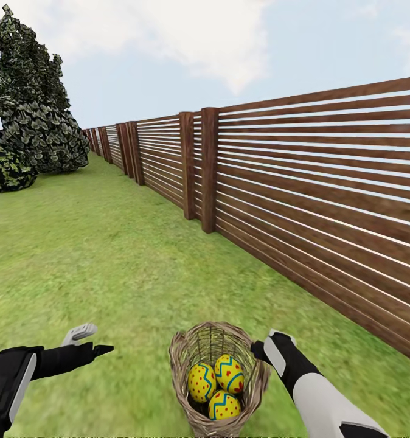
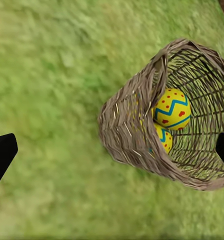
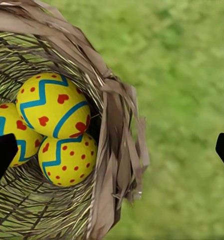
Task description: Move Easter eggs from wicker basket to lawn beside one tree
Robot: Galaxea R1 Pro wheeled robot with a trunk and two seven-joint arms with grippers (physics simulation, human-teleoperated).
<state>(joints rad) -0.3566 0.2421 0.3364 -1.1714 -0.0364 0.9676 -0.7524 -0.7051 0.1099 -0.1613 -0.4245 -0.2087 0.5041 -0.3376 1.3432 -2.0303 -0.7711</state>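
The wicker basket (image 1: 187, 365) stands on the lawn (image 1: 107, 255) just in front of me, holding three yellow Easter eggs (image 1: 202, 382) (image 1: 229, 372) (image 1: 224, 406). My right gripper (image 1: 261, 348) is open at the basket's right rim. In the right wrist view it (image 3: 112, 152) straddles the rim (image 3: 116, 125), one fingertip (image 3: 2, 155) over the eggs (image 3: 54, 105) and the other over grass. My left gripper (image 1: 100, 339) is open over grass to the basket's left. Its wrist view looks at the basket (image 2: 136, 130) and two eggs (image 2: 171, 109). A tree (image 1: 34, 103) with dark speckled foliage stands far off at the left.
A brown slatted wooden fence (image 1: 290, 176) runs along the right side, close to the basket and receding into the distance. A low dark shrub (image 1: 7, 167) sits beside the tree. Grass stretches ahead and to the left.
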